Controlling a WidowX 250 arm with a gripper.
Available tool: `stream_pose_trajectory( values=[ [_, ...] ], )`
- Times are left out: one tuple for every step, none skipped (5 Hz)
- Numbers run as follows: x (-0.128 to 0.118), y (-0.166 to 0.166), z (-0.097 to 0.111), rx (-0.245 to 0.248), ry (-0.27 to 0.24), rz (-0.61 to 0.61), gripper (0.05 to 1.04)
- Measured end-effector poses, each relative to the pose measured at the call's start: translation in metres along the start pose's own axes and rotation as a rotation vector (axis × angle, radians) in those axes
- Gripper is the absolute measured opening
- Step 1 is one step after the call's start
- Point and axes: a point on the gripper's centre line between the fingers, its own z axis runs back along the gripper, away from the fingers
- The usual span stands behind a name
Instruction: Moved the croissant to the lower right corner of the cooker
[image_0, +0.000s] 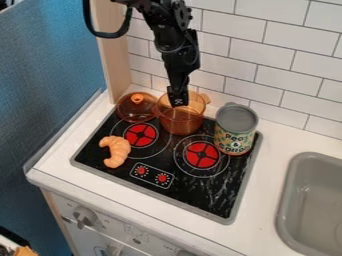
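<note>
camera view: croissant (117, 151) lies on the l. side of the cooker (220, 192), nr the l. red burner (141, 135). hand (178, 96) hangs over the orange pot (180, 122) — can't tell if open or closed. lid (137, 112) just l. of pot, can (236, 127) to its rt — both at the back.

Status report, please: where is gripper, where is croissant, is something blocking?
Gripper above amber pot. Croissant on left side of cooker, not yet lower right. Can at right rear, likely outside direct path.
</note>
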Motion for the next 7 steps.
stream_pose_trajectory(
  values=[
    [-0.004, -0.01, -0.012, -0.039, 0.014, 0.012, 1.001],
    [-0.02, -0.021, -0.015, -0.07, 0.027, 0.088, 1.001],
    [-0.026, -0.018, -0.002, -0.033, 0.037, 0.192, 1.001],
    [-0.04, -0.026, 0.002, 0.007, 0.118, 0.423, 1.001],
    [-0.046, -0.038, 0.0, 0.05, 0.189, 0.672, 1.001],
    [-0.059, -0.044, -0.003, 0.071, 0.199, 0.917, 1.001],
    [-0.07, -0.05, -0.01, 0.09, 0.25, 1.115, 1.001]
  ],
)
